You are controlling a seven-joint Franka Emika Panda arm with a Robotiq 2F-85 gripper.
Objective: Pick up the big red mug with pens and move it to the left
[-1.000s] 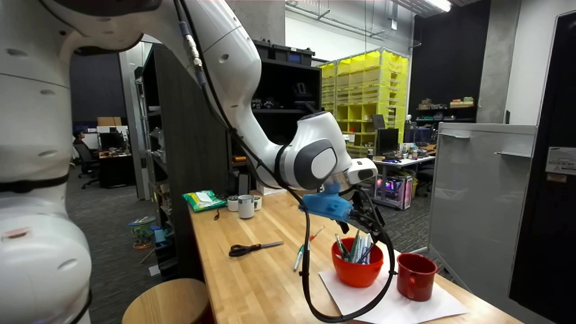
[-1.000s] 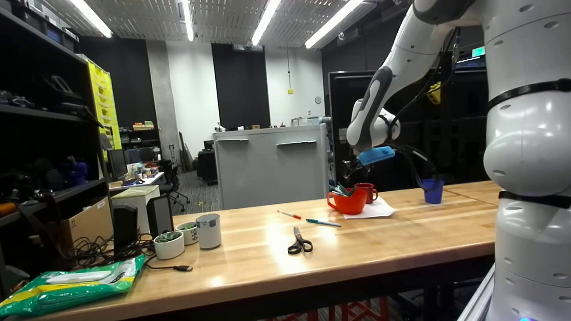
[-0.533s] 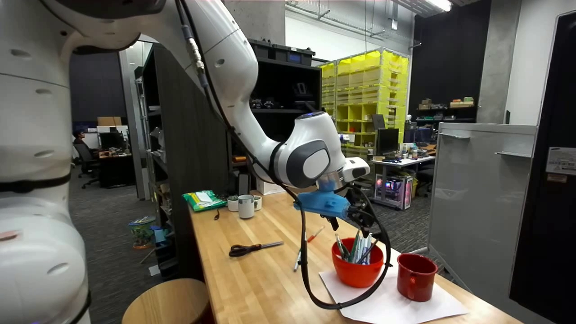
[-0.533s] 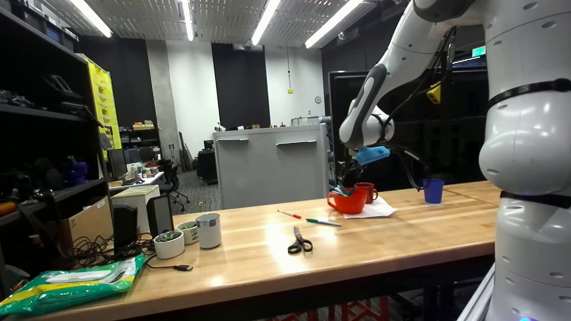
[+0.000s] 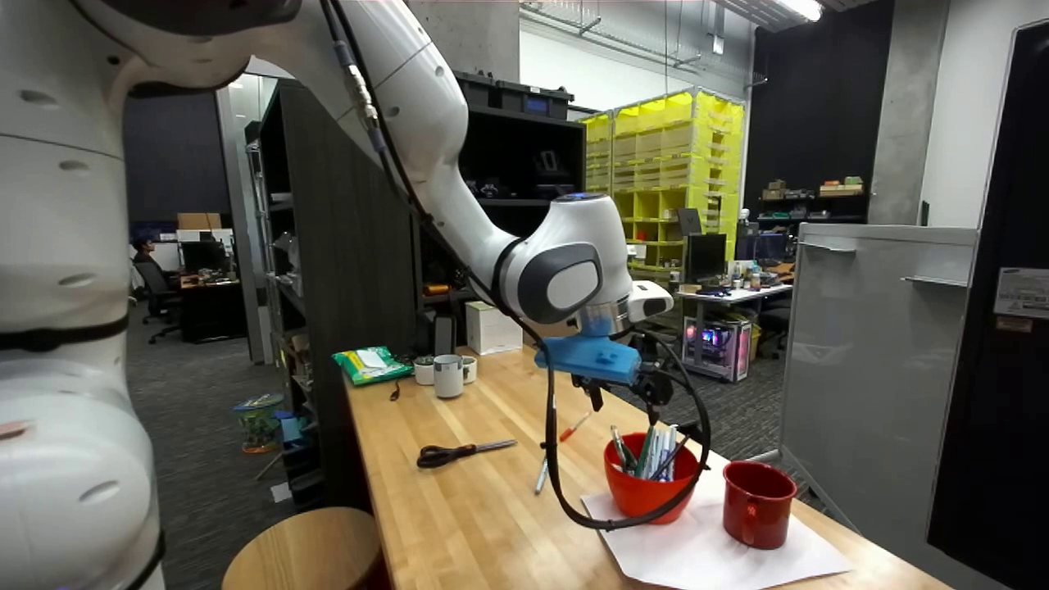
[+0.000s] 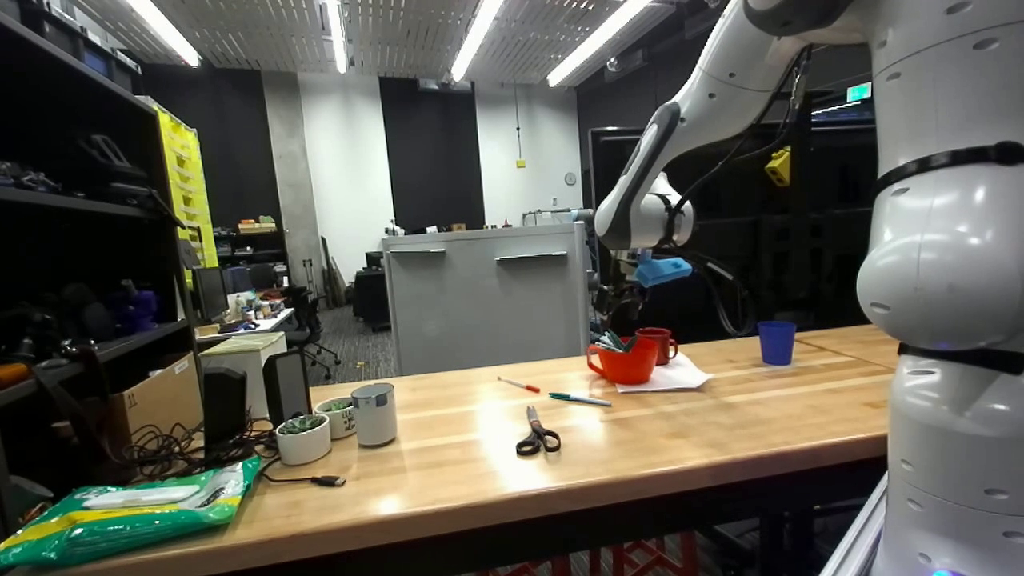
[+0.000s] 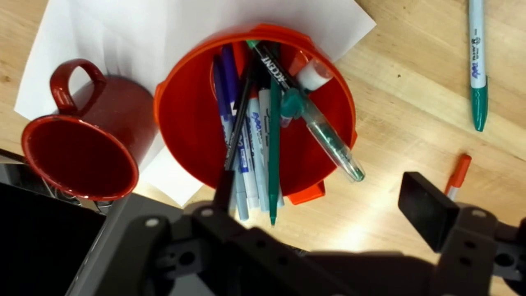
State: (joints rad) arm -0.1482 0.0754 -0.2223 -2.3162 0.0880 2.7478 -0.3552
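Your black, blocky fingers (image 7: 427, 210) have swung more upright, spread apart, higher than the round, glossy, bright-red mug (image 5: 643, 493) with pens (image 7: 274, 152), unlifted at the white paper's (image 5: 697, 557) edge: probably better aligned for descending.

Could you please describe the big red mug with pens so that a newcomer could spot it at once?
On the wooden table, look at the white paper. The big red mug stands there beside the dark red mug; it is the wider, brighter one, with pens sticking out, while no pens show in its neighbour.
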